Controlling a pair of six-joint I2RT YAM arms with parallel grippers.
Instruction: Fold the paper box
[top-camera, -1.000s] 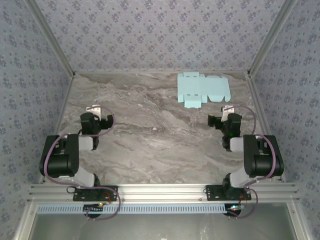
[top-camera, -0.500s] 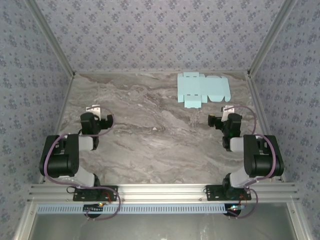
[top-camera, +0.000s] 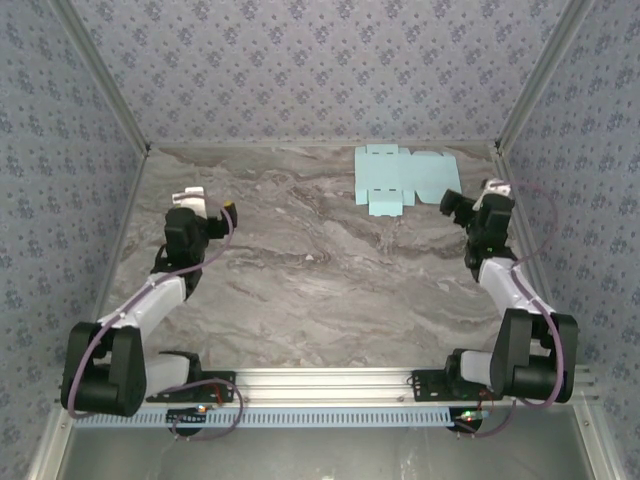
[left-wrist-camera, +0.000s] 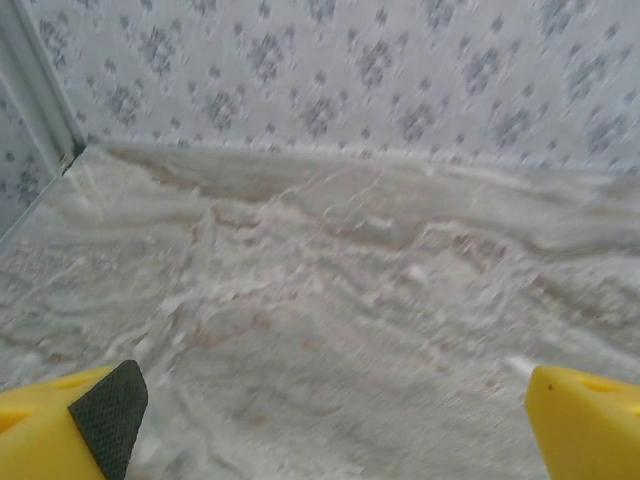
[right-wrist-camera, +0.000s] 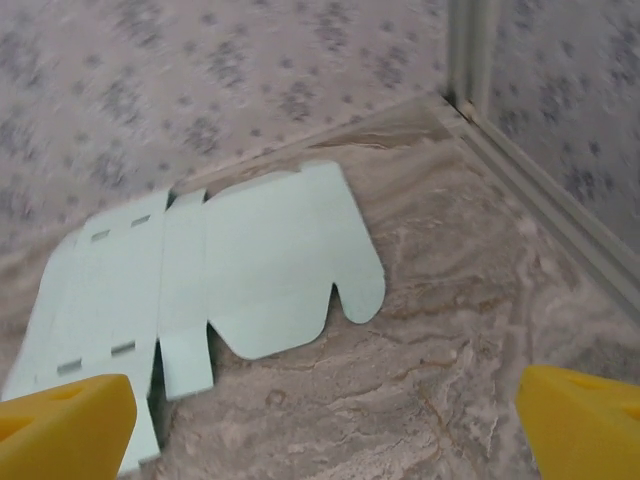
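Both arms are the same build tbh: the left arm (top-camera: 150, 297) and right arm (top-camera: 507, 282) are chunky black joint housings joined by smooth white link shells, each with a thin purple cable (top-camera: 85, 355) looping alongside. The left gripper (left-wrist-camera: 330, 435) and right gripper (right-wrist-camera: 320, 430) have bright yellow plastic fingers (right-wrist-camera: 62, 425), and one left finger has a dark grey textured pad (left-wrist-camera: 108, 410).

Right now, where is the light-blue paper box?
From above, the flat pale-blue card paper box lies unfolded at the table's far right, just ahead of the open right hand.
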